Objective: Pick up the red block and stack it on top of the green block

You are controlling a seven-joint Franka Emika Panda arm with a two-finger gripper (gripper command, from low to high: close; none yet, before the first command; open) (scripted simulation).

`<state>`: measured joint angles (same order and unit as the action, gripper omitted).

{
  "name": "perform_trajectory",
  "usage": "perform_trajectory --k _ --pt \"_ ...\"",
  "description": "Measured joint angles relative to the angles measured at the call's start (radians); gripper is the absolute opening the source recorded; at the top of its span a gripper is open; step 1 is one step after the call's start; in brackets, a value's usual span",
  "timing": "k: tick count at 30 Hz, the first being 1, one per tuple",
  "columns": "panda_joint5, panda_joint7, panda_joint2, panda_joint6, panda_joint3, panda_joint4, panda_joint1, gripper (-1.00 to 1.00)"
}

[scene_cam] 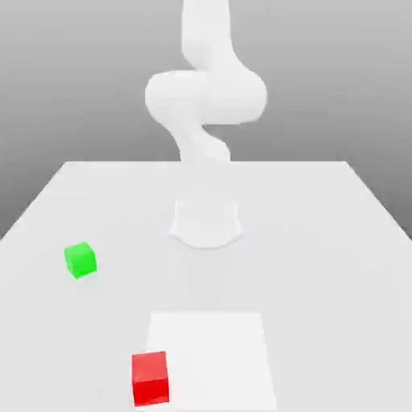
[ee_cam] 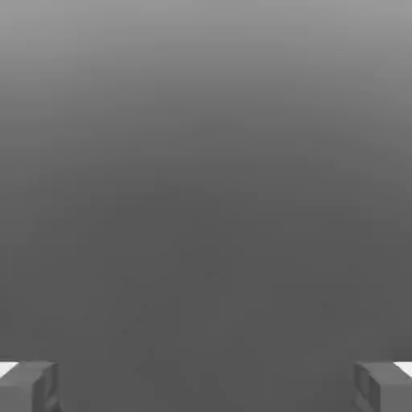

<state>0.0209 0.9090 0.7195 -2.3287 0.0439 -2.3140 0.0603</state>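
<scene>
The red block [scene_cam: 150,378] lies on the white table [scene_cam: 322,241] near its front edge, a little to the exterior view's left of centre. The green block [scene_cam: 80,260] sits farther back and more to the exterior view's left, well apart from the red one. In the hand view my gripper [ee_cam: 206,388] is open: its two grey fingertips [ee_cam: 29,386] stand far apart, with nothing between them and a plain grey background ahead. The white arm [scene_cam: 205,96] rises from its base [scene_cam: 206,225] at the table's middle, up and away from both blocks.
A slightly brighter white square patch [scene_cam: 213,358] marks the tabletop just to the exterior view's right of the red block. The arm's round base stands mid-table behind both blocks.
</scene>
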Motion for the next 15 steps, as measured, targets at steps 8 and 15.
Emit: perform_trajectory --k 8,15 --pt "0.084 0.365 -0.263 -0.092 0.123 -0.045 0.173 0.0" --pt "0.163 0.683 -0.49 -0.17 0.178 -0.083 0.273 0.0"
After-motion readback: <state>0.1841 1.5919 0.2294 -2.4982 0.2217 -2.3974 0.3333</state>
